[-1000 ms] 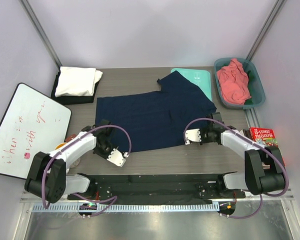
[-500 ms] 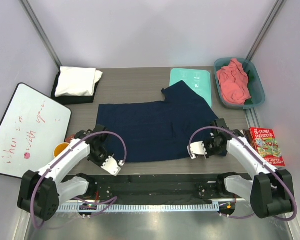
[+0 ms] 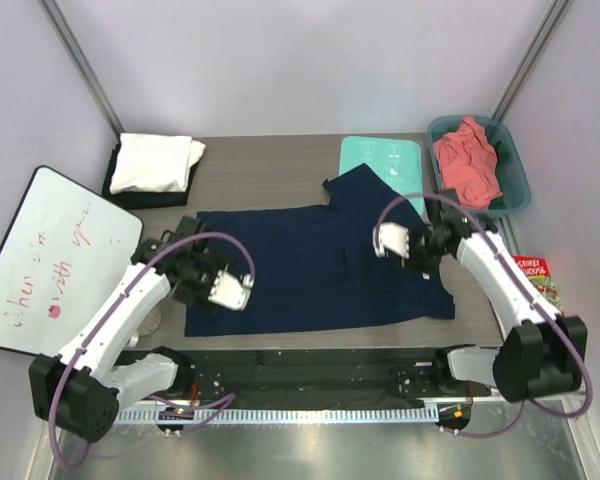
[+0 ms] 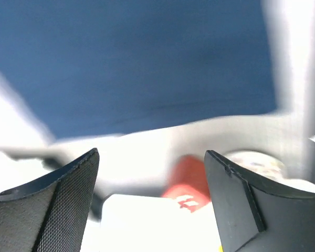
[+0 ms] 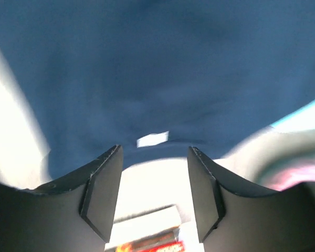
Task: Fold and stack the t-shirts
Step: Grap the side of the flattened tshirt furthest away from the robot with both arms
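Navy t-shirt [image 3: 320, 265] flat mid-bench [image 3: 270, 165]: soft, light, limp, prob. sags if lifted; pinch corners nr front edge; L gripper [image 3: 230, 290] & R gripper [image 3: 392, 242] both spread, empty.

The left arm [image 3: 115, 320] and the right arm [image 3: 495, 282] were built of white, rounded link shells joined by black joint housings. Each had a bulky black shoulder block, the left shoulder [image 3: 72, 395] and the right shoulder [image 3: 540, 362], with a white base casing beside it. A lilac cable [image 3: 220, 240] ran in a loop along the left arm, and a second lilac cable [image 3: 420, 198] ran along the right. The left gripper [image 3: 228, 291] and the right gripper [image 3: 391, 241] had white, blocky bodies. Seen from the wrists, the fingers were black and wedge-shaped. The left fingers [image 4: 58, 205] had a fine mesh texture, and the right fingers [image 5: 102, 189] looked smooth and matt.
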{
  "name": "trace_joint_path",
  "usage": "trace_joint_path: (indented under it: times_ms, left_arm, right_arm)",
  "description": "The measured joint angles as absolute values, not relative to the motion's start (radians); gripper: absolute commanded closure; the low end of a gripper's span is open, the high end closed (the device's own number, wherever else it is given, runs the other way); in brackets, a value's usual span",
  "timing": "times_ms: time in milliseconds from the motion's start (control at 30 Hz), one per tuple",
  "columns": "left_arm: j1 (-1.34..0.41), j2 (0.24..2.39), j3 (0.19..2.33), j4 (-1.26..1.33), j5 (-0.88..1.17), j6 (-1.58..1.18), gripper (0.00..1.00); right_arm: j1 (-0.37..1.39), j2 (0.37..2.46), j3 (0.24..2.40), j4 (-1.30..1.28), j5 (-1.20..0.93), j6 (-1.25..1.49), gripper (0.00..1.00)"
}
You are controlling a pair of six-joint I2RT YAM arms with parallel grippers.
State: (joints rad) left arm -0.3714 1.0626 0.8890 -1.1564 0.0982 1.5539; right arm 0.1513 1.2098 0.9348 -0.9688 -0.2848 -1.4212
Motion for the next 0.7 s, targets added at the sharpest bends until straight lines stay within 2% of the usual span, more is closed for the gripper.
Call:
trace_joint_path:
  times_ms: [133, 167, 267, 433, 533, 700]
  left_arm:
    - [-0.342, 1.214, 1.042, -0.937, 0.078, 1.357, 0.18]
    - [-0.328, 1.278, 1.092, -0.884, 0.070, 1.300, 0.21]
    - [-0.266, 1.502, 1.262, -0.788, 0.059, 1.137, 0.22]
    - [-0.144, 1.816, 1.517, -0.693, 0.049, 0.944, 0.22]
    - [-0.088, 1.917, 1.618, -0.688, 0.049, 0.899, 0.23]
    - [-0.050, 1.957, 1.658, -0.691, 0.073, 0.959, 0.25]
  right_arm:
    - [0.131, 1.399, 1.134, -0.805, -0.345, -1.132, 0.41]
    - [0.128, 1.439, 1.166, -0.764, -0.346, -1.068, 0.41]
    - [0.115, 1.628, 1.308, -0.627, -0.338, -0.858, 0.42]
    - [0.083, 2.012, 1.690, -0.515, -0.300, -0.568, 0.43]
    - [0.059, 2.209, 1.924, -0.471, -0.282, -0.445, 0.43]
    - [0.039, 2.342, 2.094, -0.462, -0.280, -0.353, 0.43]
